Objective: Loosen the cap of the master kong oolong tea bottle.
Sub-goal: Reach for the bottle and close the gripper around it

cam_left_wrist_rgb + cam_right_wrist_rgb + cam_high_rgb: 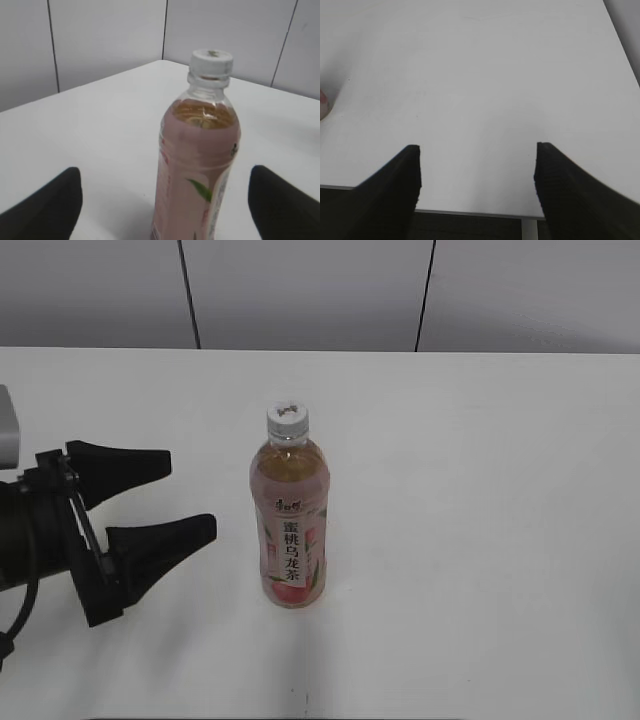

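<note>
The master kong oolong tea bottle (290, 525) stands upright in the middle of the white table, with pale amber tea and a pink-and-white label. Its white cap (287, 418) sits on the neck. My left gripper (190, 495) is wide open, to the left of the bottle with a gap between them. In the left wrist view the bottle (197, 165) and cap (211, 62) stand ahead of the open jaws (165, 200). My right gripper (477, 165) is open and empty over the table's front edge and is out of the exterior view.
The white table (480, 490) stretches around the bottle. Grey wall panels (300, 290) stand behind it. In the right wrist view the table's near edge (470, 214) runs below the jaws, and a sliver of the bottle's base (324, 106) shows at the left.
</note>
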Motion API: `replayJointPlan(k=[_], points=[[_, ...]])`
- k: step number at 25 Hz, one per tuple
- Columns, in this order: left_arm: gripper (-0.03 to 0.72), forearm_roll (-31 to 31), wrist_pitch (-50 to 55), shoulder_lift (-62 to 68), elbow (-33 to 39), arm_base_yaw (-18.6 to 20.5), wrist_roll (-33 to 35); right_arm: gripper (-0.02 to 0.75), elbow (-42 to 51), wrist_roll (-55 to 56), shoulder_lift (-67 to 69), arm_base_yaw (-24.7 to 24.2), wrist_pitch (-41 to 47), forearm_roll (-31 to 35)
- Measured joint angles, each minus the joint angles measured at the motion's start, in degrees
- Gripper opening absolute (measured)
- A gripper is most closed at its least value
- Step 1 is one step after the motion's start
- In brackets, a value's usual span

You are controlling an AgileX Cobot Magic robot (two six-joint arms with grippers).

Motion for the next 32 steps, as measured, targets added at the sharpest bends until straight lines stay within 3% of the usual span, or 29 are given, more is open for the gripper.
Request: replayJointPlan(k=[6,10,16,32], points=[[0.593,4.84,0.05,7.97,-2.93,-0.22,-0.23,0.536,0.0,0.0,0.0,0.0,0.0,0.0],[0.591,5.82,0.05,11.55,-5.65,-2.47,-0.28,0.536,0.0,0.0,0.0,0.0,0.0,0.0],[0.591,4.72,0.05,13.76,-9.87,-7.41,-0.33,0.536,0.0,0.0,0.0,0.0,0.0,0.0],[0.589,1.31,0.05,18.29,-20.24,-14.24,-3.29,0.536,0.0,0.0,0.0,0.0,0.0,0.0]])
